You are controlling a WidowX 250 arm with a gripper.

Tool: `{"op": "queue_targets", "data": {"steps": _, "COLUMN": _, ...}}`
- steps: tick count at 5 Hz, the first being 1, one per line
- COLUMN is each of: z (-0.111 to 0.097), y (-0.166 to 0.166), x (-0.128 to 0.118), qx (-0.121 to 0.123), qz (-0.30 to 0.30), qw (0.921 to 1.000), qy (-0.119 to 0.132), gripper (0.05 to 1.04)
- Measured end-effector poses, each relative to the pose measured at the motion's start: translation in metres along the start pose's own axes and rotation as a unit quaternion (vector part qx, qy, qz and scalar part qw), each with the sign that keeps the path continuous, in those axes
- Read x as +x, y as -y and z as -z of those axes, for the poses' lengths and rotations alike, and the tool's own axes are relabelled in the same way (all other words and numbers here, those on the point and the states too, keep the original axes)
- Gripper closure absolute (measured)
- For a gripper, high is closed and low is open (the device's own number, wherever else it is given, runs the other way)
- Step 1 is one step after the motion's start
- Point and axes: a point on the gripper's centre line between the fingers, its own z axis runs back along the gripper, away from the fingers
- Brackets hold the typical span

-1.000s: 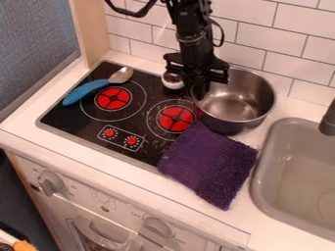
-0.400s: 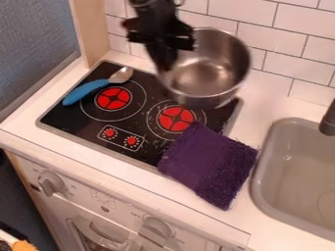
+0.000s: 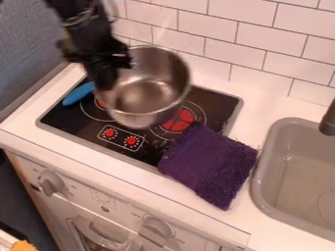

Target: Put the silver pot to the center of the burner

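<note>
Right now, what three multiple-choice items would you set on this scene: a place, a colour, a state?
1. Where does the purple cloth lie?
A) In the sink
B) Partly on the stove, partly on the counter
C) Inside the pot

2. What colour is the centre of the burner beside it?
A) Red
B) Green
C) White

3. How is the silver pot?
A) Upside down
B) Full of water
C) Held up by the gripper

1 B: it crosses the stove's edge.
2 A: red segments show.
3 C: the gripper is at its rim, its base above the stovetop.
</note>
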Motion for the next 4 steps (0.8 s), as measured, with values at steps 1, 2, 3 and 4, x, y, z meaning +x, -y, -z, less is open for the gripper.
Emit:
{"op": "queue_targets", "data": {"steps": 1, "z": -0.001, "y": -0.028, "x": -0.008, "qx": 0.008, "qz": -0.037, "qw": 0.9993, "qy": 0.001, "gripper": 1.006}}
{"op": "queue_targets", "data": {"steps": 2, "z": 0.014, "y": -0.044, "x": -0.017, "qx": 0.001, "qz": -0.059, "qw": 0.998, "qy": -0.023, "gripper": 1.006}}
{"op": "queue_targets", "data": {"steps": 3, "z": 0.033, "y": -0.057, "x": -0.012, "qx": -0.013, "qz": -0.076, "qw": 0.9966, "qy": -0.031, "gripper": 1.006}}
{"op": "queue_targets", "data": {"steps": 4, "z": 0.045, "y": -0.065, "x": -0.011, "qx": -0.017, "qz": -0.079, "qw": 0.9957, "qy": -0.045, "gripper": 1.006}}
